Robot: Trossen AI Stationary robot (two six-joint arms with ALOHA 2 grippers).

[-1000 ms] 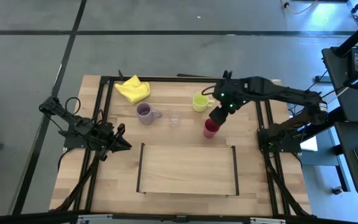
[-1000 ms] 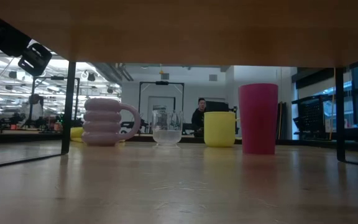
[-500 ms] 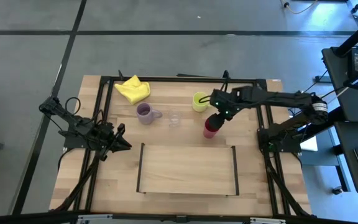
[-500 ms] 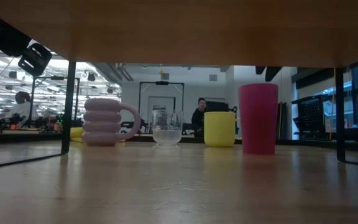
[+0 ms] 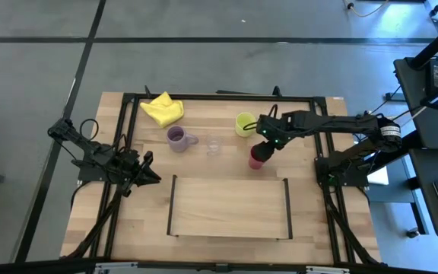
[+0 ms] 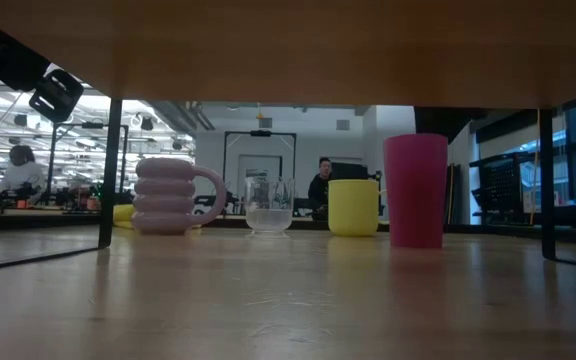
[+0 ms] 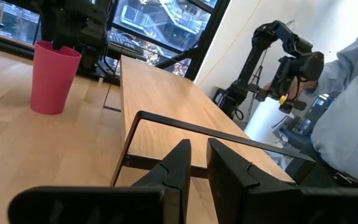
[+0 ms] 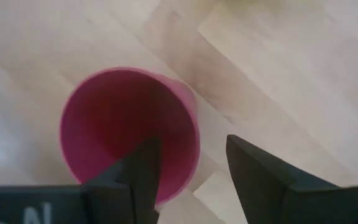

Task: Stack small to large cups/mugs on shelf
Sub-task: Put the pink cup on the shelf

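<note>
While the left gripper (image 5: 149, 172) waits closed beside the shelf (image 5: 229, 207), the right gripper (image 5: 261, 150) hangs over the red cup (image 5: 257, 159), fingers (image 8: 261, 174) spread astride its rim.

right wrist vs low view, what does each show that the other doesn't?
Only the right wrist view: the right claw open, straddling the rim of the red cup, one finger inside and one outside, and the cup's hollow interior from above.

Only the low view: the purple mug, the tiny clear glass and the yellow-green mug standing in a row, with a person in the room behind.

Both: the red cup upright on the light-wood table.
</note>
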